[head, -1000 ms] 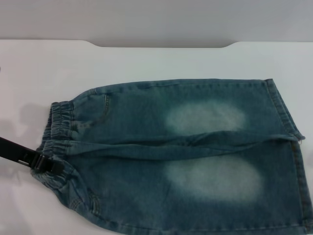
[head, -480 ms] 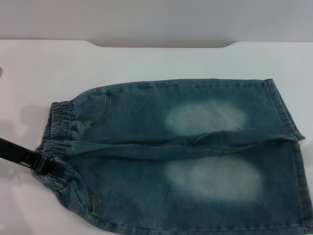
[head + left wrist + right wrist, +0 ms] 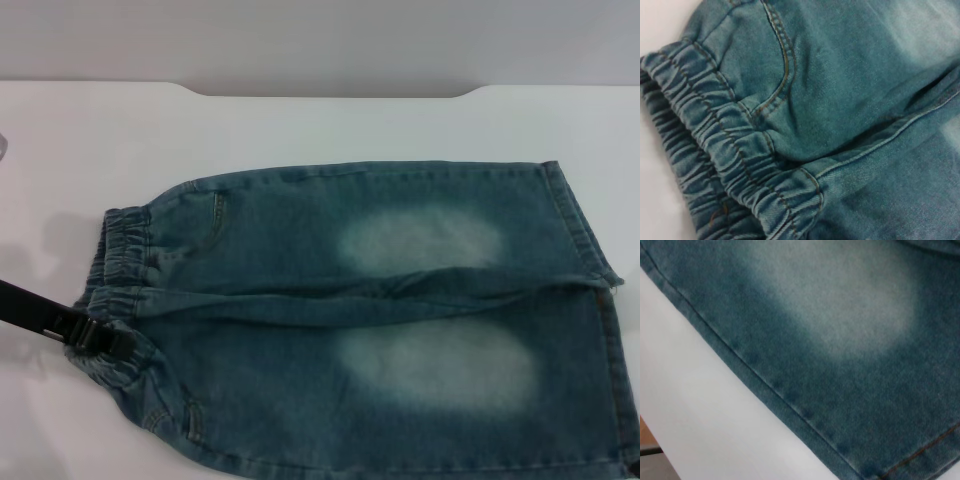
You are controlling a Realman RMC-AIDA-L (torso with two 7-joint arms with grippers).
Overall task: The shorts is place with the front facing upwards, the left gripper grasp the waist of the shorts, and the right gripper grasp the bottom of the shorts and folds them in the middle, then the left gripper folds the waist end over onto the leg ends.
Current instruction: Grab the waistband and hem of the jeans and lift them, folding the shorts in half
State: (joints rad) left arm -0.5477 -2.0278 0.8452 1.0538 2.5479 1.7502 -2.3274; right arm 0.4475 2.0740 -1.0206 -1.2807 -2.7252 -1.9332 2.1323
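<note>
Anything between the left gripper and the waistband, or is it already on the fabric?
Nothing: in the head view the left gripper already touches the waistband.

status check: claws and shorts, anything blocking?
Left claw at the waist of the shorts. Right claw barely visible at bottom right corner, near the leg hems. The shorts flat, front up, unfolded, on the table. No obstruction seen.
</note>
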